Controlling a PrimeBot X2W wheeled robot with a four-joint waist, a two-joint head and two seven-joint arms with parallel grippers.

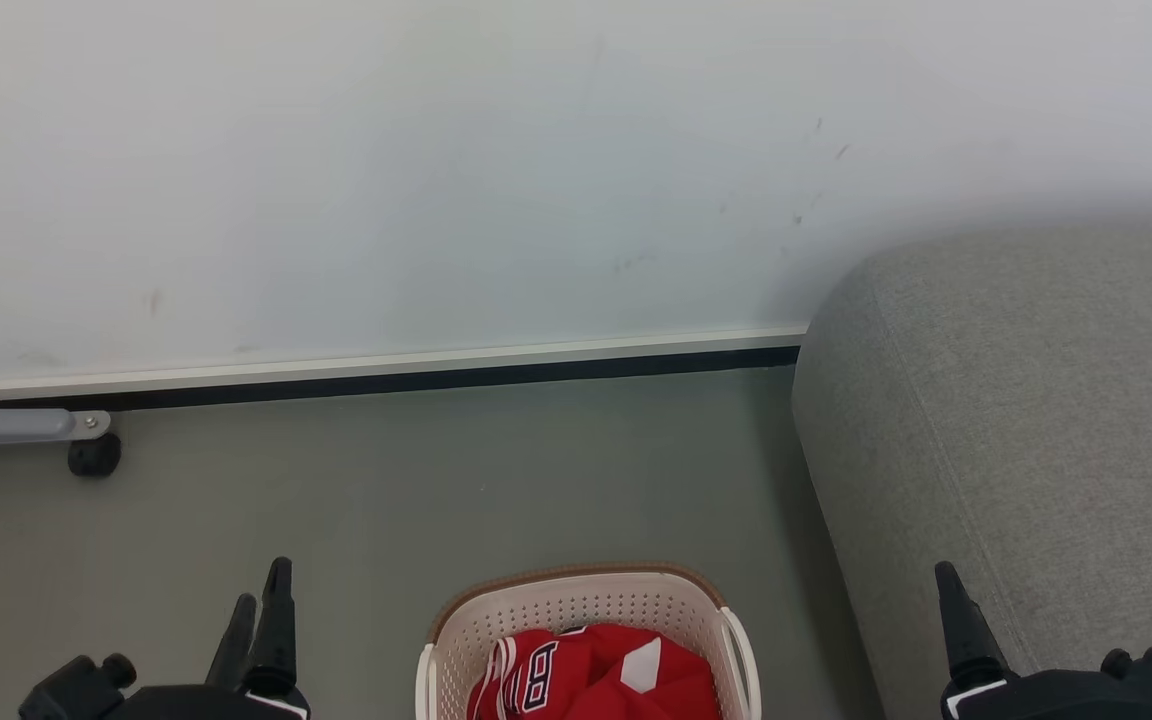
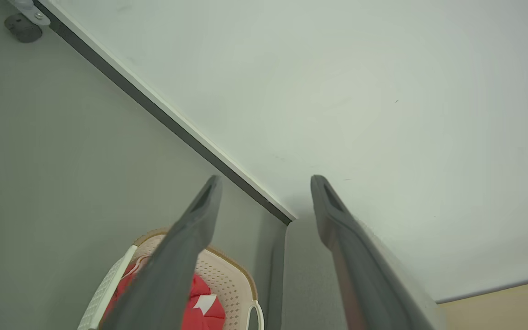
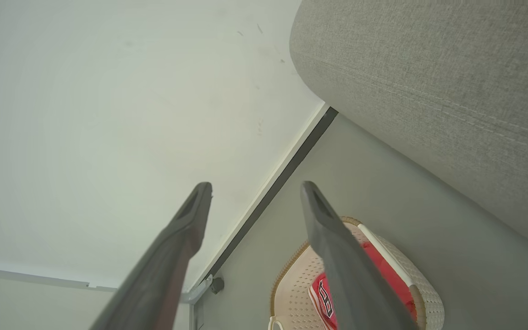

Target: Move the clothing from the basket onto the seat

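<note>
Head view: the basket point(image 1: 584, 605) stands on the floor point(image 1: 386, 490) at bottom centre, cut off by the lower edge. It sits near the sofa point(image 1: 1036, 420), which occupies the right side, with a strip of floor between them. The clothing point(image 1: 596, 680) lies crumpled inside the basket, a dark numeral and a white panel facing up. The left gripper point(image 1: 260, 585) is at lower left over bare floor, fingers pointing up the frame, apart from the basket. In the left wrist view its fingers stand well parted with nothing between them. The right gripper point(image 3: 255, 187), in the right wrist view, is likewise spread wide and empty. In the head view it appears at lower right against the sofa's side. A wall point(image 1: 436, 180) with a dark baseboard point(image 1: 386, 378) spans the upper frame. A black caster point(image 1: 94, 455) on a grey leg sits at the left edge.
</note>
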